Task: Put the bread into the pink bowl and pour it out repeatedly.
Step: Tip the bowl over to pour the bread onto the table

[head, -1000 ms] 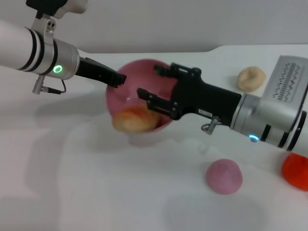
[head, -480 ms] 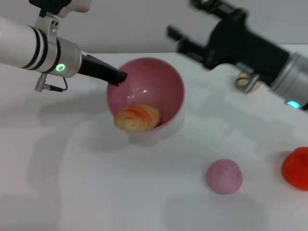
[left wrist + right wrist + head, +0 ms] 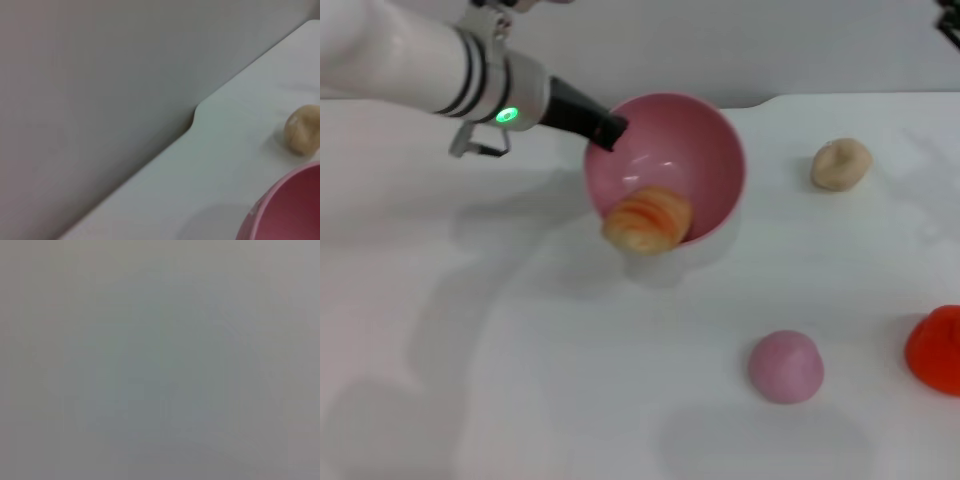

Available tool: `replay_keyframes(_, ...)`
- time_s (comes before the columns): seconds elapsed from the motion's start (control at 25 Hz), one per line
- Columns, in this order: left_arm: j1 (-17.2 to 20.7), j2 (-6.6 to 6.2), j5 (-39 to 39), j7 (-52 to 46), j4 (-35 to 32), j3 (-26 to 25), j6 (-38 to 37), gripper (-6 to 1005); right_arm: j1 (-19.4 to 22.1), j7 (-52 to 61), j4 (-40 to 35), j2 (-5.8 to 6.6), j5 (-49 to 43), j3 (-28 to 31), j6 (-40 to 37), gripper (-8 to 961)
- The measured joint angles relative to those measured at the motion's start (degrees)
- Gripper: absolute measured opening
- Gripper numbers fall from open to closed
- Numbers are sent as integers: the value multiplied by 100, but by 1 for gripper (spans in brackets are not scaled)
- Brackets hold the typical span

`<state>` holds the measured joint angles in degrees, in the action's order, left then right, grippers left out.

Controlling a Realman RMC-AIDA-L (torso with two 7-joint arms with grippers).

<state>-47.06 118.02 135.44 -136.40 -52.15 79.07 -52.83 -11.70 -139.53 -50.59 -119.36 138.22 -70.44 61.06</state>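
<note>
Pink bowl, tilted, gripped at its rim by the closed left pincer; bread at its lower lip. Right pincer out of view.

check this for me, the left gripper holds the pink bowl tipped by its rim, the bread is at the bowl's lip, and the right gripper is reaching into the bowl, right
One thing is wrong: the right gripper is not reaching into the pink bowl; the head view shows it almost out of frame. The rest stands: the left gripper holds the tipped bowl by its rim, and the bread is at the lip.
</note>
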Motion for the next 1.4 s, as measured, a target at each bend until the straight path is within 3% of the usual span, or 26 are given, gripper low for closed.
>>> replay_keyframes(0.28, -78, 14, -2, -27, 7, 149, 148, 43, 276, -42, 354, -8, 69, 804, 214, 703)
replay_keyframes(0.36, -208, 70, -84, -244, -31, 753, 912, 43, 373, -42, 496, -7, 74, 1080, 303, 703)
replay_keyframes(0.52, -205, 77, -171, -329, -52, 1030, 1176, 43, 464, -42, 561, -6, 74, 1266, 356, 703)
replay_keyframes(0.56, -191, 89, -408, -345, -66, 1412, 1609, 43, 494, -41, 570, -5, 74, 1311, 359, 703)
replay_keyframes(0.92, -57, 99, -1139, -280, -76, 2332, 3013, 43, 655, -35, 605, -4, 65, 1578, 374, 702)
replay_keyframes(0.96, -9, 98, -1293, -276, -82, 2697, 3507, 43, 671, -31, 608, -5, 65, 1584, 377, 702)
replay_keyframes(1.08, 20, 97, -1381, -274, -85, 2939, 3834, 43, 699, -14, 612, -6, 56, 1641, 448, 702)
replay_keyframes(1.2, 104, 96, -1445, -270, -89, 3637, 4749, 43, 724, 4, 619, -8, 44, 1686, 559, 702)
replay_keyframes(1.4, 167, 96, -1404, 48, -28, 4028, 5248, 43, 771, 9, 621, -14, 40, 1690, 709, 701)
